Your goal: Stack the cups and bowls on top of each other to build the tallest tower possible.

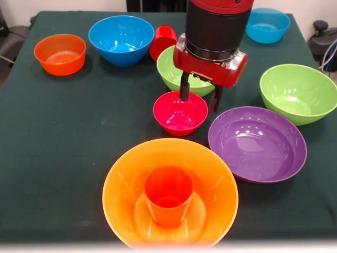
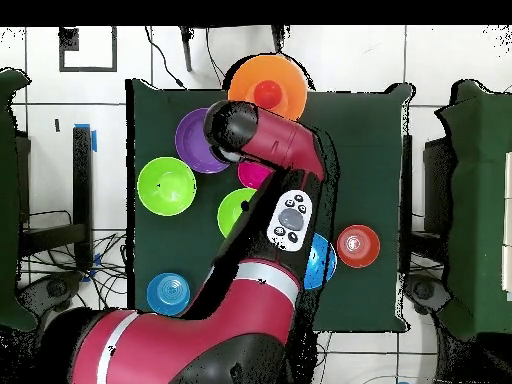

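- At the bottom centre of the front view we see the big orange bowl (image 1: pixel 168 203), the only start on the tower so far: the orange cup (image 1: pixel 168 196) stands upright inside it, mouth up, and nothing sits on the cup yet.
- To the right of it, at middle right of the frame, the wide purple bowl (image 1: pixel 257 143) lies on the green tablecloth (image 1: pixel 52 142), loose and unstacked.
- Across the upper half the other loose bowls are spread out: a lime green bowl (image 1: pixel 298 92) at the right edge, a second lime green bowl (image 1: pixel 174 71) partly behind the arm, a blue bowl (image 1: pixel 121 39) at upper left, a smaller blue bowl (image 1: pixel 267 25) at upper right, and a small orange bowl (image 1: pixel 59 54) at far upper left.
- Just above the big orange bowl, at the frame's centre, the small crimson bowl (image 1: pixel 180 113) rests on the cloth, apart from the tower.
- Over that bowl's far rim the gripper (image 1: pixel 200 94) hangs with its fingers spread apart and empty; both fingers are well above the bowl, neither inside the rim.
- Between the blue bowl and the arm, the red cup (image 1: pixel 162 42) appears to lie tipped over.
- We judge the task barely begun: two pieces placed, eight left, and the crimson bowl looks like the next pick.
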`<state>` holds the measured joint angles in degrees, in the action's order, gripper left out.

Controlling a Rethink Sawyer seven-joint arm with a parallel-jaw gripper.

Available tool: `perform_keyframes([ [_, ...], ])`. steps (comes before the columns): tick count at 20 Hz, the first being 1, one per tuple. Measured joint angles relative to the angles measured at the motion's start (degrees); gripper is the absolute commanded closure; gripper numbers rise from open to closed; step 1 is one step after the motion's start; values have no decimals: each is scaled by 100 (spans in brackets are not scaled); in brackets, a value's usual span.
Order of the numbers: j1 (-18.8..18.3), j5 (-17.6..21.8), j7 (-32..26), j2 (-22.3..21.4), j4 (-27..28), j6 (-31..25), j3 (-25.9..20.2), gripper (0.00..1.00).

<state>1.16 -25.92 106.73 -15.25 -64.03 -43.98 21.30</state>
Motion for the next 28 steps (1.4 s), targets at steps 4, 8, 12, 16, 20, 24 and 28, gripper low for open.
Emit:
perform_keyframes([
  [4,-23,0,0,4,82,1,-63,0],
  [8,-78,1,0,41,151,0,-106,0],
  [12,-100,0,0,112,245,0,-106,0],
  [16,-101,0,0,194,304,0,-106,0],
  [20,-101,0,0,294,391,0,-106,0],
  [24,-100,0,0,348,430,0,-106,0],
  [28,-78,1,0,371,430,1,-83,0],
])
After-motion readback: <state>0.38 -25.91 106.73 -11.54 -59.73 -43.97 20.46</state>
